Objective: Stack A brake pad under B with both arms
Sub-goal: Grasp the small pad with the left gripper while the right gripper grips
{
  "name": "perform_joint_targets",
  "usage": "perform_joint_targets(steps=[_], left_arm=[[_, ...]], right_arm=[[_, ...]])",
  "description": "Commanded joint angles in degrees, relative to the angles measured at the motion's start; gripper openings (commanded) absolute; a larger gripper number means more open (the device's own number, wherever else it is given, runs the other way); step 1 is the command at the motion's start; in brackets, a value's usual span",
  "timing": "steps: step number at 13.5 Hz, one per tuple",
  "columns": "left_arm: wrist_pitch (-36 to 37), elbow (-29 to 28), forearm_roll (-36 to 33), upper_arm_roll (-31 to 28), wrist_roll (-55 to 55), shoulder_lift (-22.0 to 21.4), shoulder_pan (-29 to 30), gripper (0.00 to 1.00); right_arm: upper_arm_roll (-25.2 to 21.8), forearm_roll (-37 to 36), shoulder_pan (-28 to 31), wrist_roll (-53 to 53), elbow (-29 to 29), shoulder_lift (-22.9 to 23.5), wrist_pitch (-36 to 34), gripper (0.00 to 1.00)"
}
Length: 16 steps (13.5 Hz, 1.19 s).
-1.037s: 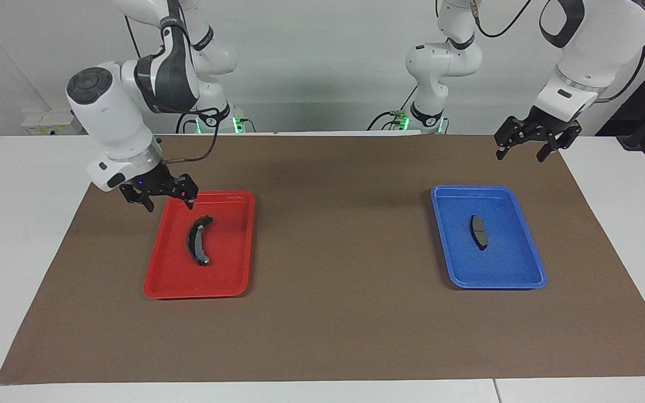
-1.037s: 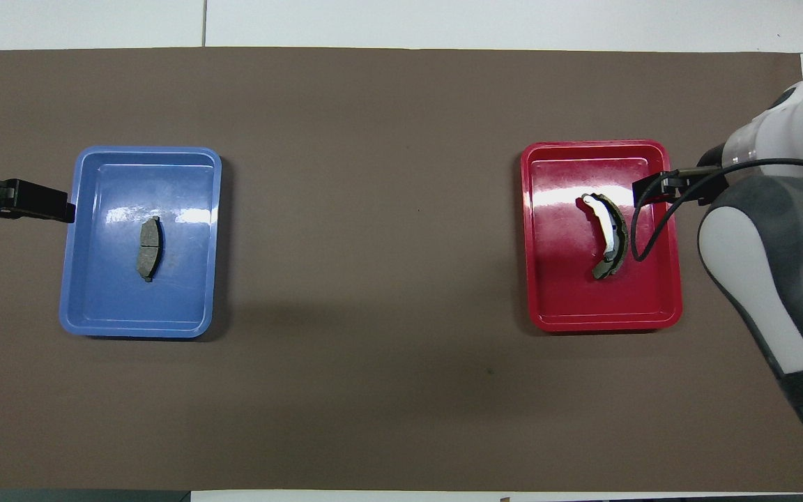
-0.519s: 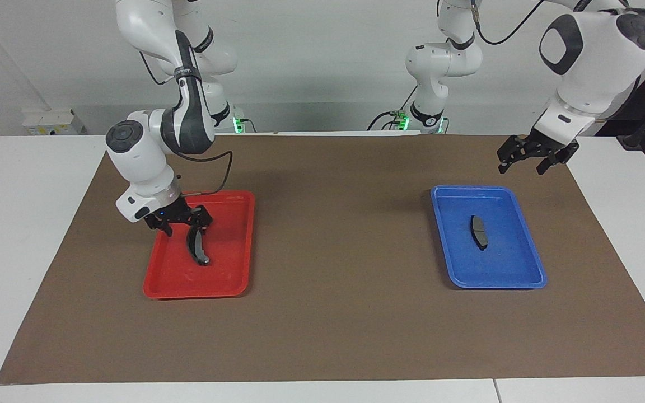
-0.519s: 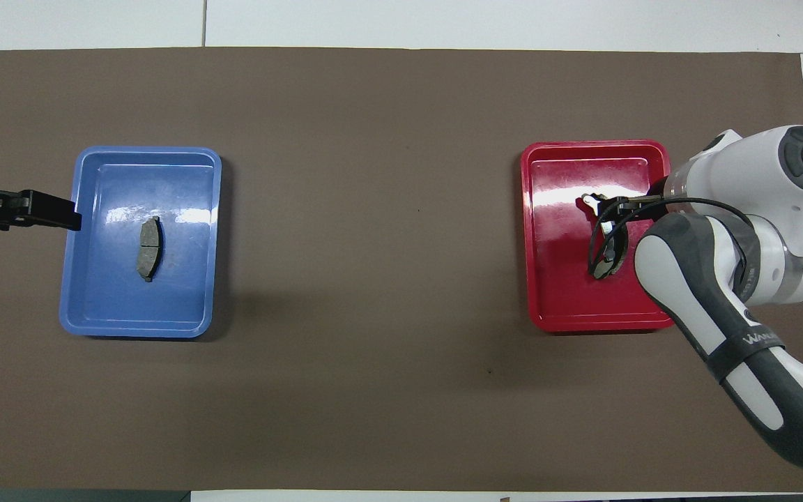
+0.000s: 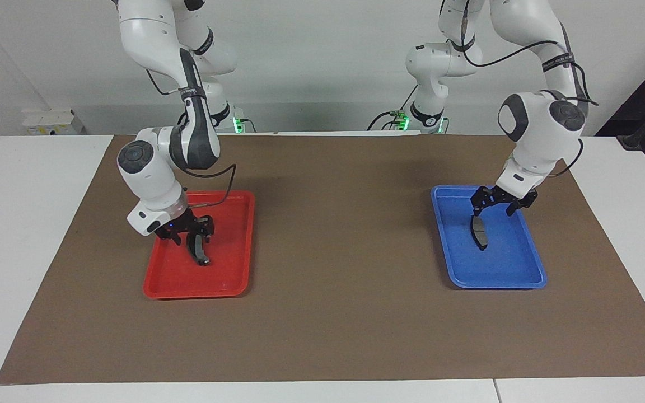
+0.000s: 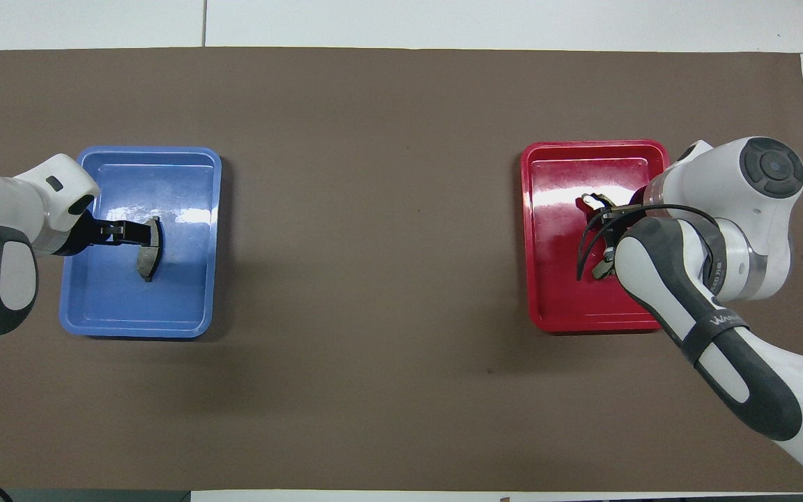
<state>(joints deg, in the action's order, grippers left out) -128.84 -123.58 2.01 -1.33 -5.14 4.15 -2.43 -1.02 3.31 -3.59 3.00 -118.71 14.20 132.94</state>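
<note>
Grey and short, with dark edges, the nearly straight A brake pad (image 5: 480, 234) lies flat in the blue plastic tray (image 5: 515, 263) toward the left arm's end of the table. Its long axis runs from the robots outward. The left gripper (image 5: 492, 211) hangs just above it with its fingers apart, one on each side of the pad's width. It does not touch the pad. A straight descent looks enough to bring the fingers down across the narrow dimension.

B (image 5: 200, 253), the longer black crescent-shaped brake pad with notched ends, rests in the red plastic tray (image 5: 227, 266) toward the right arm's end, also lengthwise away from the robots. The right gripper (image 5: 192, 236) is low in that tray, around the middle of B. Its fingers are not yet clamped on the pad and merely flank it.

Each arm is the nearer one to its own pad, and the two trays sit well apart. Between them the brown paper sheet (image 5: 333, 235) on the white table (image 5: 26, 224) lies flat and bare, the likely place for the stack.
</note>
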Motion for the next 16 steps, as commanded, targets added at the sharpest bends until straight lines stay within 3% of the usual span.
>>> perform_joint_targets(steps=[1,9,10,11,13,14,15,16], left_arm=[[-2.81,-0.35,-0.69,-0.08,-0.84,3.13,0.59,0.99],[-5.98,-1.84,-0.69,-0.08,-0.84,7.63,0.59,0.94],[-5.90,-1.93,-0.60,-0.08,-0.84,7.80,0.59,0.86],[-5.72,-1.93,-0.60,-0.17,-0.84,7.81,0.59,0.70],[-4.58,-1.84,-0.69,-1.39,-1.01,7.81,0.59,0.25],[-3.62,-1.58,-0.69,-1.83,-1.36,7.81,0.59,0.10],[-3.61,-1.40,-0.69,-1.84,-1.80,7.81,0.59,0.03],[-3.78,-1.31,-0.69,-1.84,-1.81,7.81,0.41,0.01]], right_arm=[[0.14,0.47,0.08,1.83,-1.00,-0.22,0.48,0.78],[0.14,0.12,0.08,3.86,-2.40,-0.57,-1.19,0.68],[0.14,0.03,0.08,4.03,-2.40,-0.57,-1.28,0.67],[0.14,0.03,0.17,4.03,-2.40,-0.66,-1.46,0.65],[0.14,-0.14,0.17,4.12,-2.40,-0.66,-1.55,0.58],[0.14,-0.49,0.17,4.12,-2.40,-0.66,-1.90,0.52],[0.14,-0.76,0.25,4.12,-2.40,-0.66,-2.16,0.45],[0.14,-0.85,0.34,4.64,-2.32,-0.75,-2.42,0.32]])
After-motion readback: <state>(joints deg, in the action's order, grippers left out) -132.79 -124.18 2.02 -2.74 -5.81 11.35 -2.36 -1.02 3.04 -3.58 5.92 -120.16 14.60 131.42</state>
